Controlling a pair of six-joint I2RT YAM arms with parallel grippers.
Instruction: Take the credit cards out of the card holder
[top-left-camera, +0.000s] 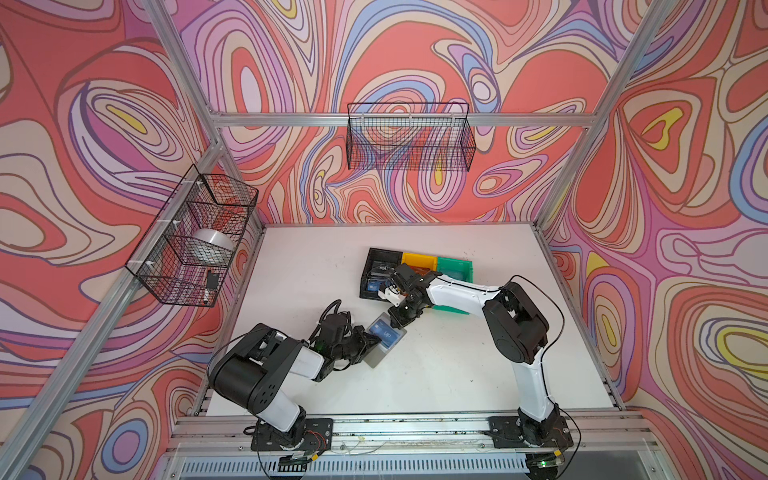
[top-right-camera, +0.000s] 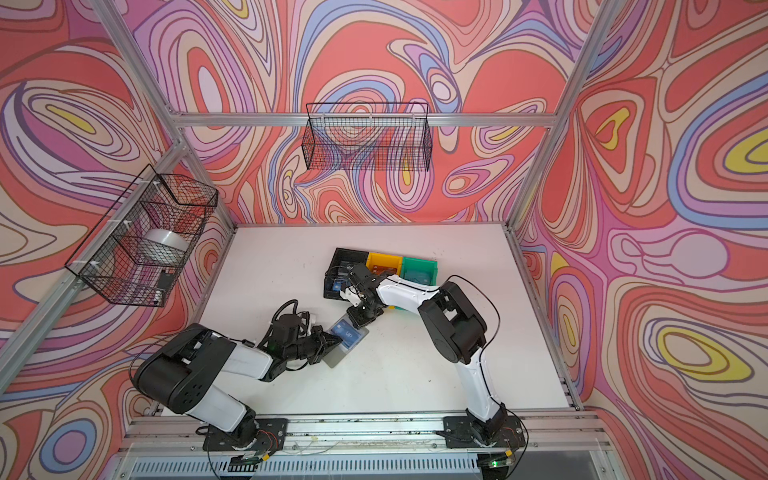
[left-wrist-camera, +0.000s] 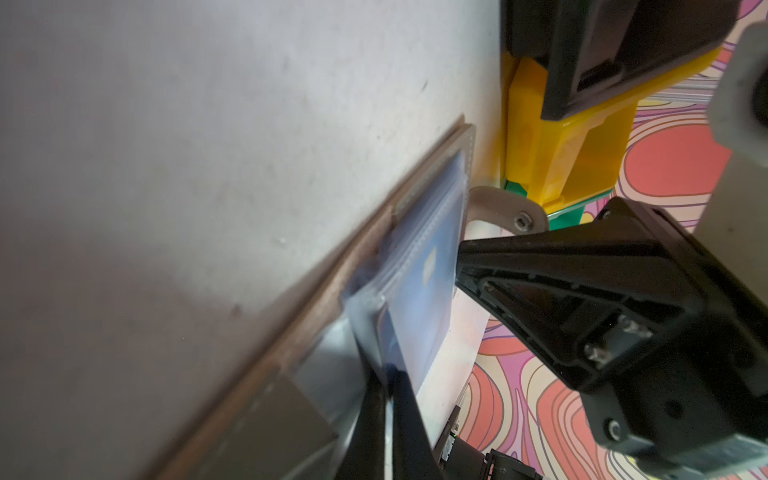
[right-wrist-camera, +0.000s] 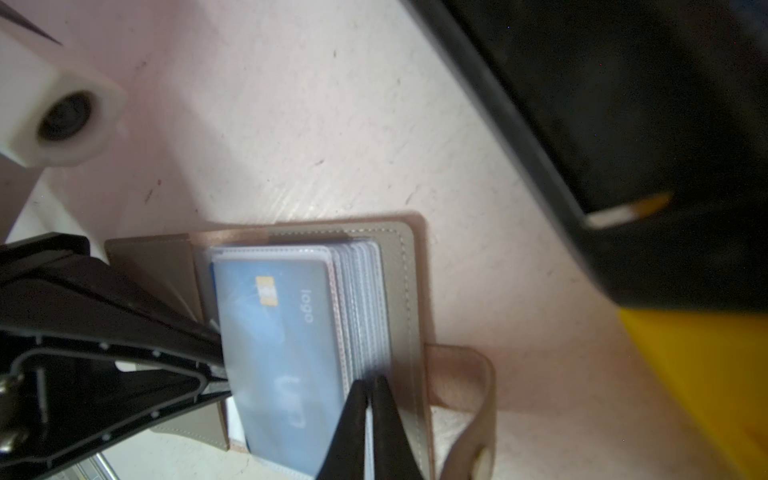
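The grey card holder (top-left-camera: 376, 356) (top-right-camera: 333, 358) lies open on the white table near the middle, its snap tab (right-wrist-camera: 478, 374) sticking out to one side. A blue credit card (top-left-camera: 386, 330) (right-wrist-camera: 282, 332) sits on top in a clear sleeve. My left gripper (top-left-camera: 374, 338) (left-wrist-camera: 388, 390) is shut on that card's long edge. My right gripper (top-left-camera: 397, 321) (right-wrist-camera: 370, 386) comes from the opposite side and is shut on the edge of the stacked clear sleeves (right-wrist-camera: 365, 299). No other card in the holder shows.
A black bin (top-left-camera: 376, 255), a yellow bin (top-left-camera: 417, 259) and a green bin (top-left-camera: 455, 266) stand in a row just behind the holder, partly under my right arm. Some cards lie in the black bin. Wire baskets (top-left-camera: 195, 237) hang on the left and back walls.
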